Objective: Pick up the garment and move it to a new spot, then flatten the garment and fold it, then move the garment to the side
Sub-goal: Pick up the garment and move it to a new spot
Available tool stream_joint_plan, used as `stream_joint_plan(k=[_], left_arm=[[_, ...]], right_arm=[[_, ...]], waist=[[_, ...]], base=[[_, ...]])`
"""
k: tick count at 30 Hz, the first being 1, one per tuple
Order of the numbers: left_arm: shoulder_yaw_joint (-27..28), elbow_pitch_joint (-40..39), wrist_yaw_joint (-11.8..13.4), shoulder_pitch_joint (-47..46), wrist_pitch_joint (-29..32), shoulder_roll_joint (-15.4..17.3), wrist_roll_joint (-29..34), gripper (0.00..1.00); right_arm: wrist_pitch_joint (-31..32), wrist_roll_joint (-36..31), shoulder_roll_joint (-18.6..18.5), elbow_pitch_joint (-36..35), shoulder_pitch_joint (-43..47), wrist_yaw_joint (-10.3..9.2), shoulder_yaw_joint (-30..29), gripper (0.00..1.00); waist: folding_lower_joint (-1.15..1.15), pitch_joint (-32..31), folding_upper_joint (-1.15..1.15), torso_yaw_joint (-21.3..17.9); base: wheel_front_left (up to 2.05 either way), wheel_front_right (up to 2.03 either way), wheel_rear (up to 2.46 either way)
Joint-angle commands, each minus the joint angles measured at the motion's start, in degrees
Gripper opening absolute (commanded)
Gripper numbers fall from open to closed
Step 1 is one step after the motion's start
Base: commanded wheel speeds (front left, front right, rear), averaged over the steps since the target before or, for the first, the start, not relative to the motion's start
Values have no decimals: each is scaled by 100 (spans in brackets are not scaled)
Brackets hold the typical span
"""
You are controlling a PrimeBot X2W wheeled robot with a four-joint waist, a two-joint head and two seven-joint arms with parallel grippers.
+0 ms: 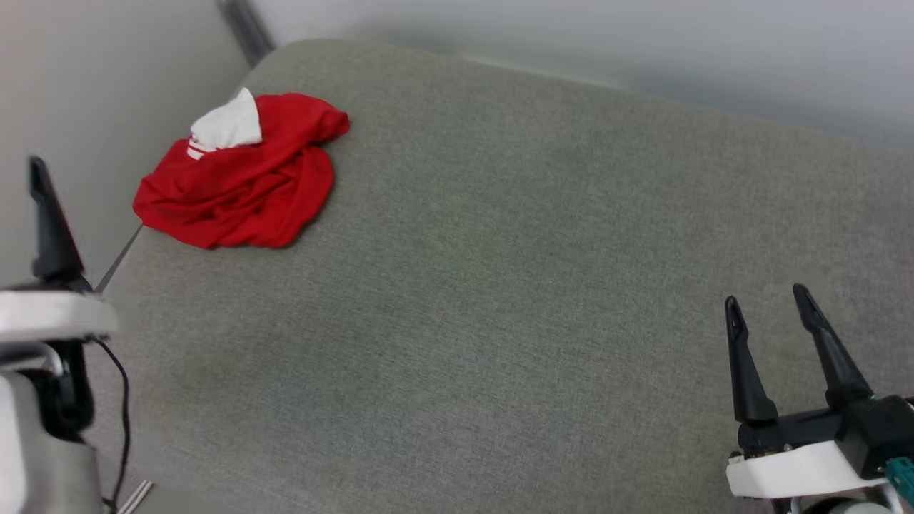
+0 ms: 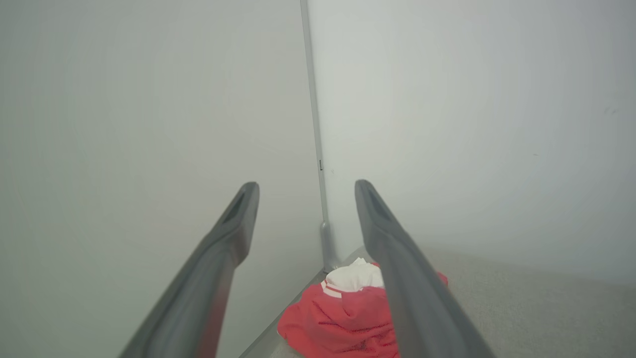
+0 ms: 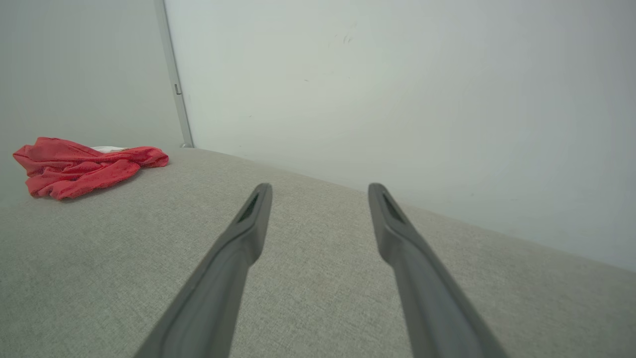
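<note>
A: What is the left gripper (image 2: 305,185) doing?

B: Its two dark fingers are spread apart with nothing between them. In its wrist view they point toward the corner where two pale walls (image 2: 472,124) meet. The shirt (image 1: 243,185) lies below and beyond the tips, untouched.

A: And the right gripper (image 1: 765,296)?

B: It is spread wide too, and empty. It sits over the near right part of the grey cloth-covered surface (image 1: 500,285), well apart from the shirt.

A: Where exactly is the shirt?

B: It is at the far left corner of the surface, close to the left edge and near the grey strip (image 2: 313,124) running up the wall corner. It is a crumpled red heap, not laid flat.

A: Can you see any detail on it?

B: A white sleeve with a red-and-white striped edge is folded over the top at the back. The rest is bunched red cloth with deep wrinkles. I cannot see any lettering or number on it.
</note>
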Motion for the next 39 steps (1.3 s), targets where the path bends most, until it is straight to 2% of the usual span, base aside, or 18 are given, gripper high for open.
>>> stream_joint_plan(k=[1, 7, 12, 19, 26, 32, 35, 39], left_arm=[[104, 112, -60, -330, -14, 78, -174, 100], [246, 901, -317, -1672, 48, 765, -781, 100], [-73, 1559, -404, -2548, 468, 1379, -1211, 100], [-1154, 2157, -406, -3136, 1835, 2280, -2327, 100], [-2220, 2487, -406, -3048, 3534, 2931, -3767, 100], [-2922, 2473, -405, -2709, 5042, 3347, -4979, 100], [-3164, 2517, -406, -2623, 5381, 3372, -5303, 100], [-3476, 2596, -407, -2552, 5512, 3295, -5393, 100]], right_arm=[[-14, -72, 1, -74, -129, -3, -34, 100], [-13, -364, 0, -384, -414, -3, -164, 100], [-14, -579, 0, -705, -648, -2, -181, 100], [-14, -760, 0, -1153, -912, -3, -120, 100], [-14, -878, -6, -1468, -1050, -3, -41, 100], [-14, -928, -49, -1611, -1141, -3, -39, 100], [-14, -945, -67, -1665, -1139, -3, -64, 100], [-14, -949, -79, -1687, -1156, -3, -77, 100]], waist=[[-1, 435, 0, -248], [-1, 1141, 0, -449], [-1, 1619, 0, -550], [-1, 2093, 0, -775], [-1, 2478, 0, -938], [-1, 2742, 0, -1081], [-1, 2860, 0, -1097], [-1, 2952, 0, -1089]], base=[[0, 0, 0], [0, 0, 0], [0, 0, 0], [0, 0, 0], [0, 0, 0], [0, 0, 0], [0, 0, 0], [0, 0, 0]])
